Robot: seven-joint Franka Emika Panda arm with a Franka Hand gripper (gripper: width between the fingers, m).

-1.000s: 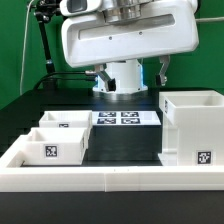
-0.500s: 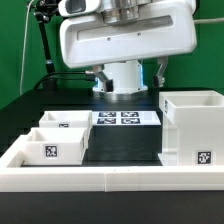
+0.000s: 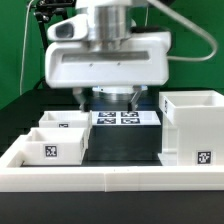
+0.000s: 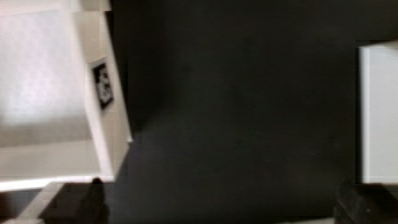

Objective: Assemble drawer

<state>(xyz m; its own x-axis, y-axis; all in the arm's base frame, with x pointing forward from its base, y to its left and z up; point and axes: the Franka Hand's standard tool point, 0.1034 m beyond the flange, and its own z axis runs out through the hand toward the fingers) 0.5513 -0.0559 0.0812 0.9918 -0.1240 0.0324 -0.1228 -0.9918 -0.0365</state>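
The drawer point(image 3: 186, 138) stands in three separate white plastic pieces on the black desk point(image 3: 125, 148). The housing point(image 3: 192, 126) is a tall, boxy, open-topped shell near the desk's front corner on the exterior view's right, with a small black-and-white square tag point(image 3: 203, 156) low on its front face. Two low open-top trays sit toward the opposite edge, well apart from the housing. The front tray point(image 3: 52, 150) carries a tag on its near wall, and the rear tray point(image 3: 66, 121) sits just behind it. I cannot tell whether the two touch. A low white rim point(image 3: 110, 182) runs along the front edge. The marker board point(image 3: 122, 118) lies flat toward the back edge, between the trays and the housing.

The arm point(image 3: 108, 55) hangs over the back of the desk, above the marker board.

In the wrist view the jaws are spread wide and hold nothing. One dark finger point(image 4: 68, 203) shows at each side, with only bare desk between. A white piece point(image 4: 45, 90) with a tag on its side wall lies beyond one finger, and a second white piece point(image 4: 382, 110) lies beyond the other. Which drawer pieces these are is unclear.
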